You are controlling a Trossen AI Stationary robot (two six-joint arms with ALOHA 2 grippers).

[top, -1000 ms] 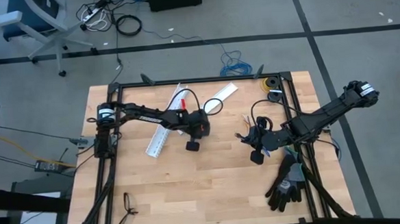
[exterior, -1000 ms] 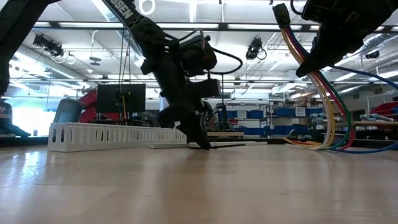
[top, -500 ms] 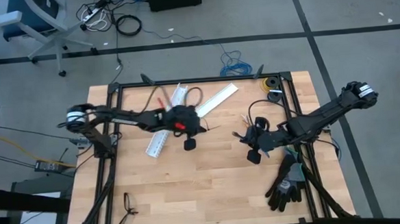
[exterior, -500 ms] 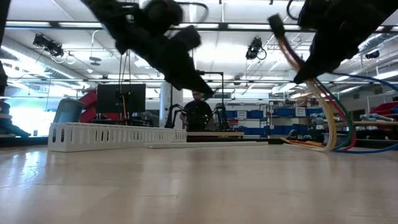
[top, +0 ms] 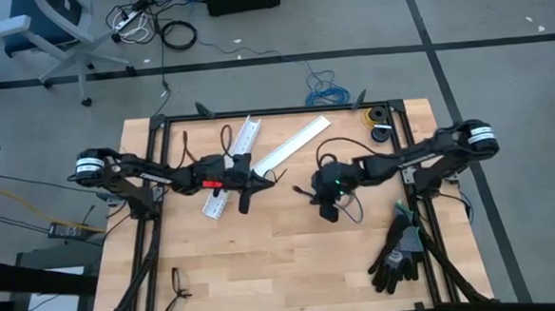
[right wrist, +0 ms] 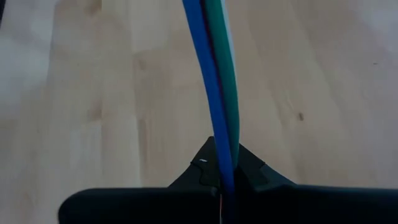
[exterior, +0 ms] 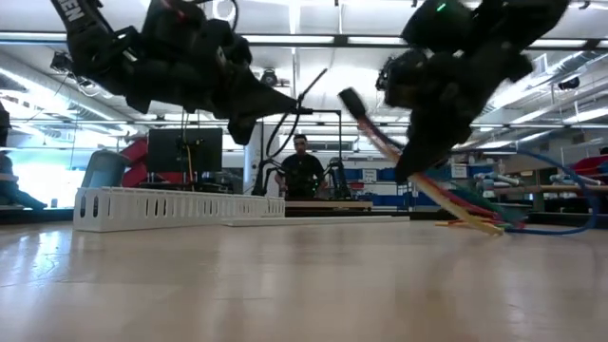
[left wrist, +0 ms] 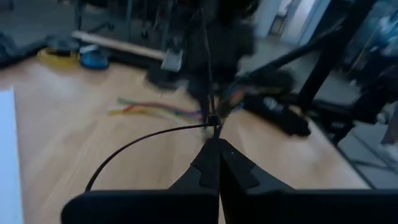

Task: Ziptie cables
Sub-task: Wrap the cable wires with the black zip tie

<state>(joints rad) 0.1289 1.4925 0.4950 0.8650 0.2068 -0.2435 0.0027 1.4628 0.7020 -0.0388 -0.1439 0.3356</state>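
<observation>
The cables (exterior: pixel 446 197) are a bundle of coloured wires with a dark connector (exterior: pixel 350 98) at the raised end. My right gripper (top: pixel 315 190) is shut on them over the middle of the table. In the right wrist view a blue and a green wire (right wrist: pixel 219 68) run out from between its fingers. The ziptie (left wrist: pixel 143 140) is a thin black strip, and my left gripper (top: pixel 263 182), pointing nearly level toward the right gripper, is shut on it. The two grippers stand a short way apart. My left gripper pinches the ziptie (left wrist: pixel 212 126) between its two fingertips. One part of the strip curves away in a slack arc, and another (exterior: pixel 312 84) stands up from the fingers. The ziptie is lifted clear of the table. My right gripper pinches the cables (right wrist: pixel 224 155) between its two fingers, slanting down from above, some way back from the connector. The wires run along the fingers. The connector end sticks up in the air, and the other ends (exterior: pixel 484 223) trail on the table.
A white slotted duct piece and a flat, smooth white strip lie behind the left gripper. Black gloves (top: pixel 397 254) lie at the near right, glasses (top: pixel 177 289) at the near left, tape rolls (top: pixel 376 118) at the far right corner. A person (exterior: pixel 302 169) stands beyond the table.
My left gripper has risen off the table with the ziptie, drawn back toward the left edge and tipped from pointing down to nearly level. My right gripper has swung toward the table's middle and sunk, carrying the cables, which now slant lower with their ends on the table.
</observation>
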